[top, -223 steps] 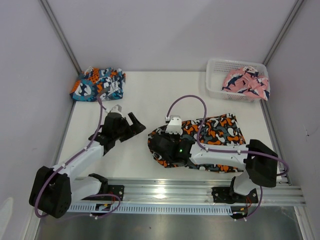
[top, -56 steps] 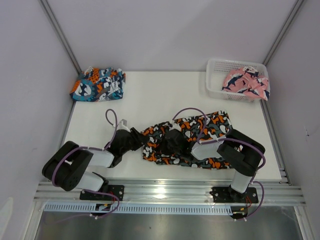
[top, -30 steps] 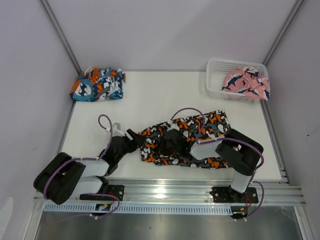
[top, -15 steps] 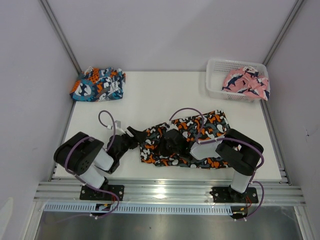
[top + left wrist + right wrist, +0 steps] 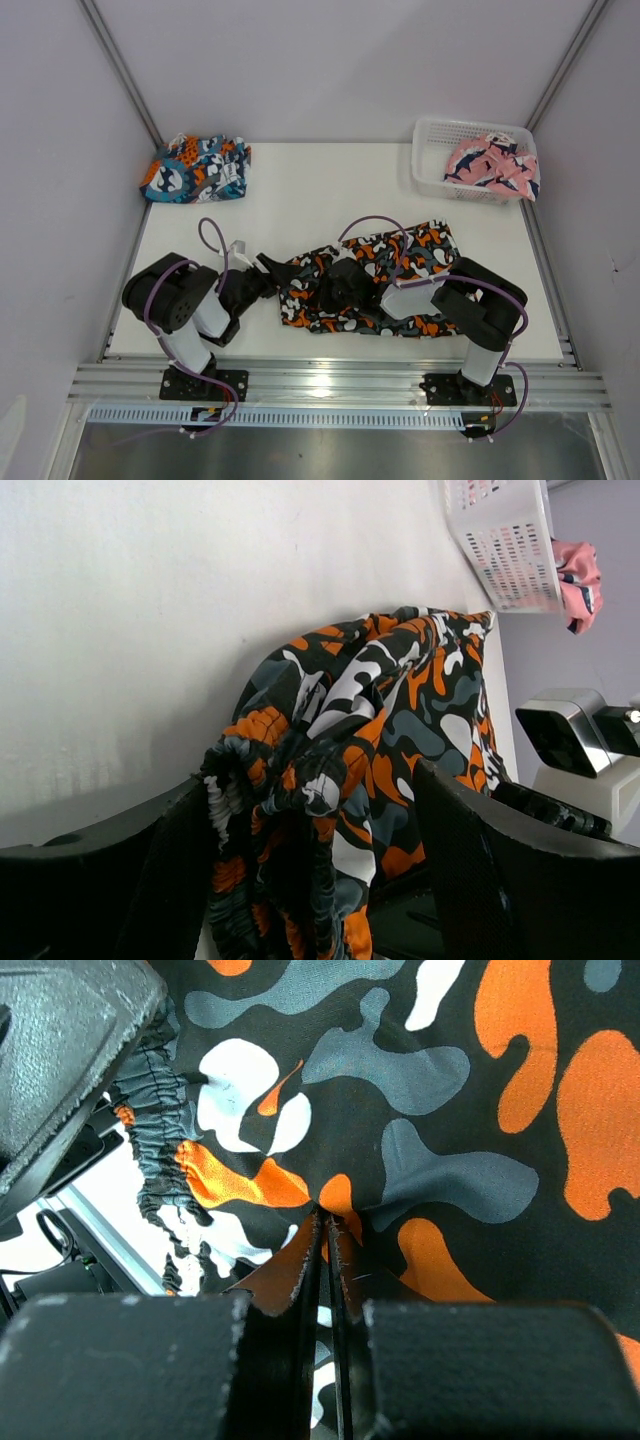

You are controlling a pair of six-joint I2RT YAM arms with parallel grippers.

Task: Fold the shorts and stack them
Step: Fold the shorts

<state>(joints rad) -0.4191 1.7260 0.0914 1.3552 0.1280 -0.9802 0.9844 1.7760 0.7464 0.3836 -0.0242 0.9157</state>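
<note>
right tool [image 5: 325,1230] pinching camouflage shorts [image 5: 425,250] | left tool [image 5: 310,800] wide | crumpled, orange-black-white print

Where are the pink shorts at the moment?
Seen from above, the pink shorts lie in the white mesh basket at the far right corner of the table, with some fabric spilling over the basket's right rim.

A white counter [image 5: 330,190] is enclosed by plain, pale lilac-grey walls [image 5: 340,60] behind it and on both its sides. Slanting metal posts [image 5: 120,70] are seen rising from the counter's two far corners. Along the counter's near edge a ribbed aluminium rail [image 5: 300,385] is mounted, and in front of that a dull grey metal surface [image 5: 340,455] is seen. The counter is lit softly and evenly, and a bright glare is reflected on the rail.
</note>
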